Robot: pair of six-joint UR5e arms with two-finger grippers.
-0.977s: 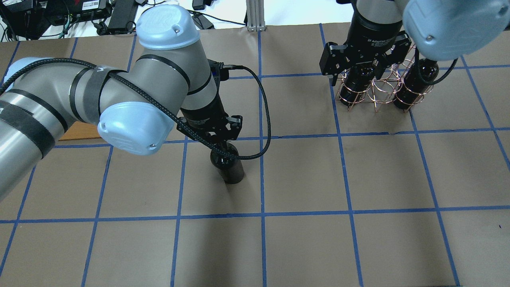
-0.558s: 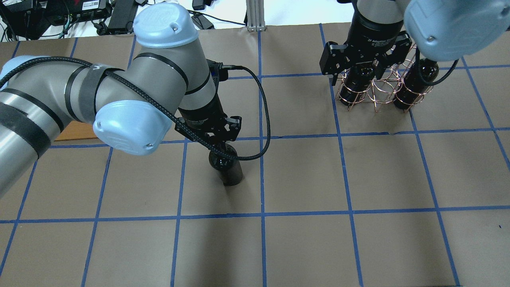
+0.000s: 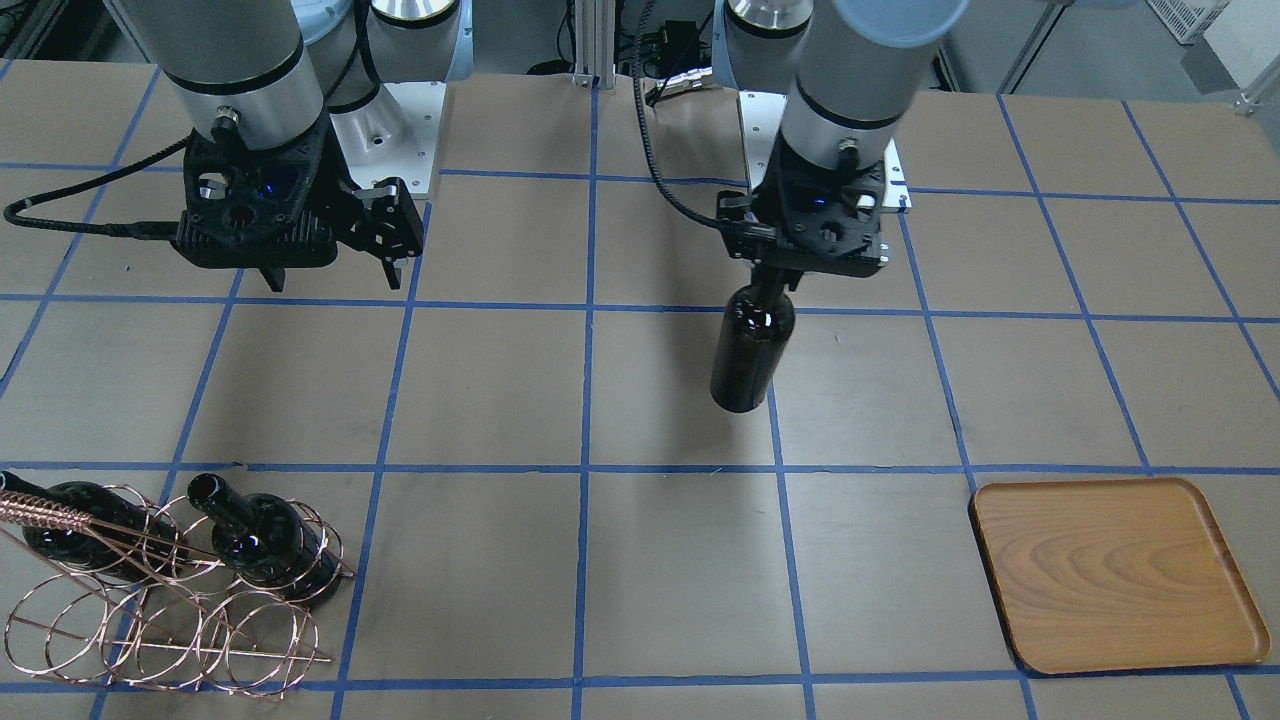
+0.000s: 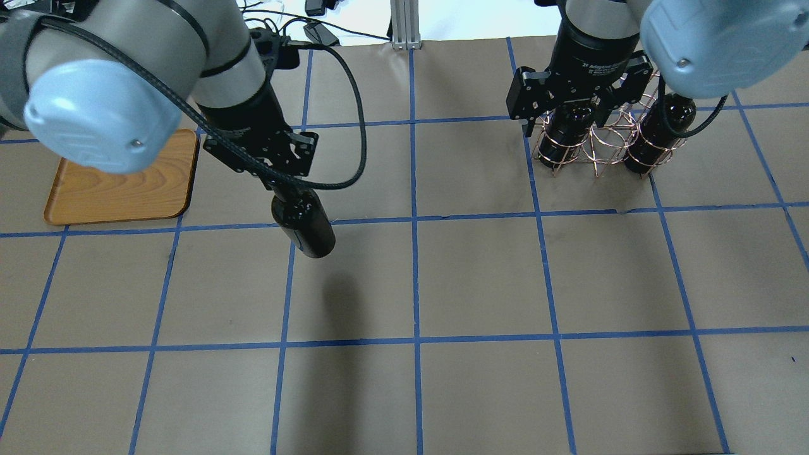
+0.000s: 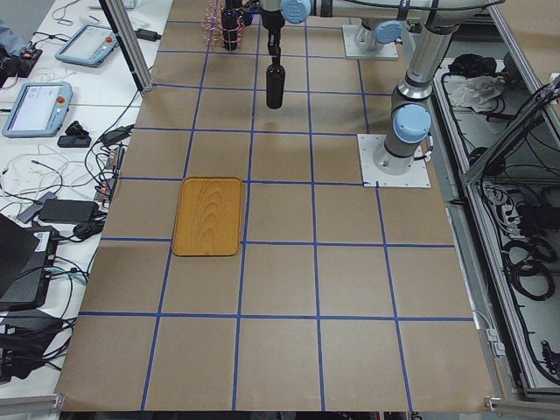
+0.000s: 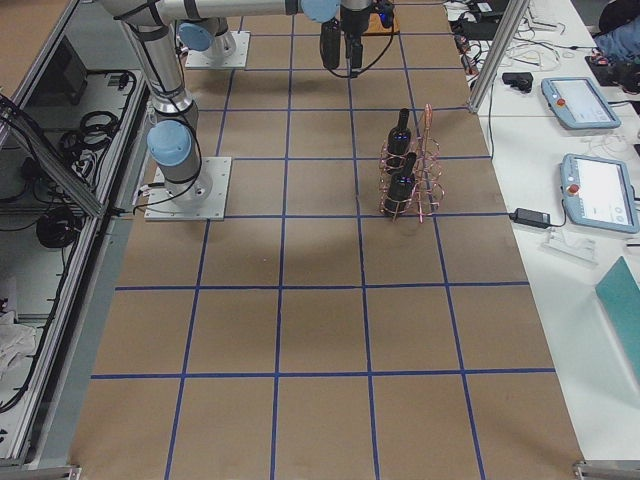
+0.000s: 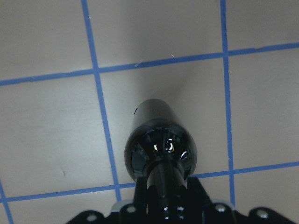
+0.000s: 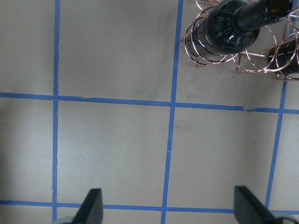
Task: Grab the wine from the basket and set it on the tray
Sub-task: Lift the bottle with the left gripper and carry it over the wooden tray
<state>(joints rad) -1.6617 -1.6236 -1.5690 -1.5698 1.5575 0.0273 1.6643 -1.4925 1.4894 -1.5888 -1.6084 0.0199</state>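
Standing in basket [image 3: 165, 610]: two bottles [image 3: 262, 545]; left gripper [image 3: 770, 275] clamps wine [image 3: 750, 350] aloft.

"2F Adaptive" lettering, on right gripper [image 4: 578, 109]

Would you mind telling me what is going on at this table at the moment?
The robot is moving wine from a wire basket to a wooden tray. Its left gripper is shut on the neck of one wine bottle, which hangs upright in the air between the two, not yet over the tray. Two more bottles sit in the basket. The right gripper hangs near the basket with its fingers open, holding nothing.
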